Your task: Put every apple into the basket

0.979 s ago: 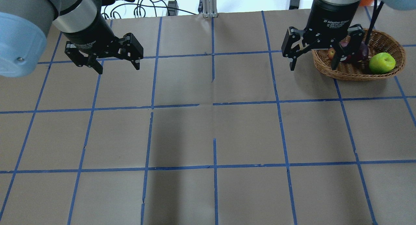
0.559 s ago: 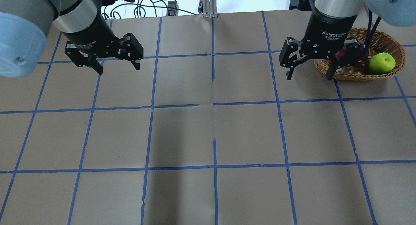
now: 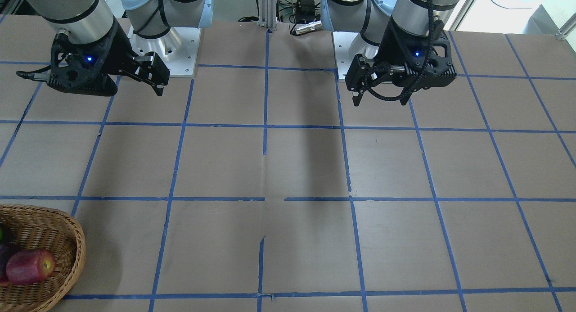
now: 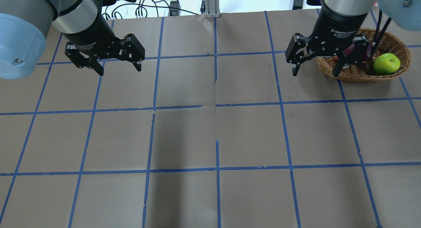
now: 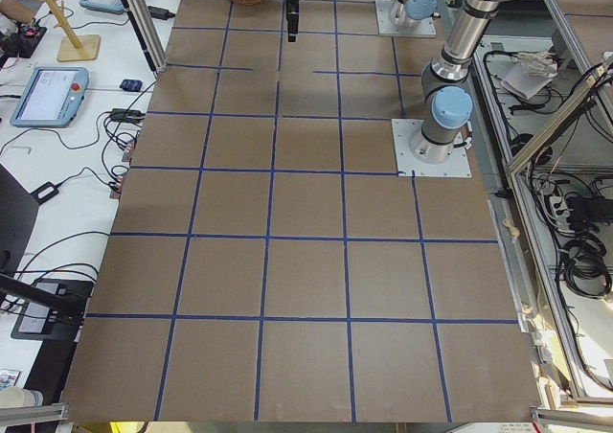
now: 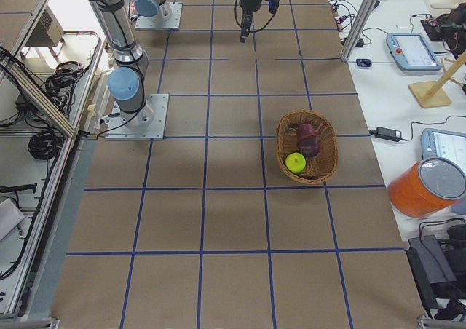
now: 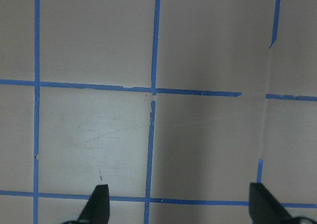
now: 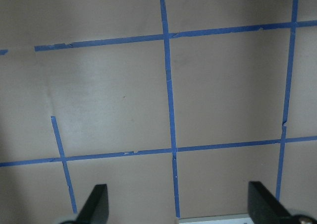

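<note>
Apples (image 4: 386, 63), three, in basket (image 4: 361, 78). Right hand (image 4: 315, 71) wide, empty, drawn back from basket within last second; left hand (image 4: 120, 69) wide, idle. Judged complete.

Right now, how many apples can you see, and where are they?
3, all in the basket: green apple, maroon apple beside it, red apple beside that.

Bright, even lighting, soft shadows, sharp

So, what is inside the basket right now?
In the basket lie a green apple, a maroon apple and a red apple. The basket floor under them is covered, so it cannot be seen.
</note>
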Tool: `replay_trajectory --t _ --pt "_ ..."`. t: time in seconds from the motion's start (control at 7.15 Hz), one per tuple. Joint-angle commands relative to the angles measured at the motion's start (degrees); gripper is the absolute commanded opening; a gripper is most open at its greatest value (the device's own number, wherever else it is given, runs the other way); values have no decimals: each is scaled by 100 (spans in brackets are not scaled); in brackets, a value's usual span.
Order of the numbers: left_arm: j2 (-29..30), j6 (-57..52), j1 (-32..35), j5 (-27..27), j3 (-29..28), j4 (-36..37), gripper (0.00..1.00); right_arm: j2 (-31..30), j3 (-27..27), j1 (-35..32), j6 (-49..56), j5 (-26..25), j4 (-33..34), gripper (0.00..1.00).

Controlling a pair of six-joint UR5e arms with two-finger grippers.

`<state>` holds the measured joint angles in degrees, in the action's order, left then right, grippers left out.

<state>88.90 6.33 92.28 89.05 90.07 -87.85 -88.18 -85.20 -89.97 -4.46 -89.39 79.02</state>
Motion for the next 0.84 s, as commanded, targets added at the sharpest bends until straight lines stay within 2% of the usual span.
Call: replay_trajectory --t 0.0,0.7 --pt "-4 0 0 7 1 -4 100 -41 -32 -3 -11 9 270 100" --pt "-13 0 0 -2 1 -4 100 -41 -94 -11 33 9 272 100"
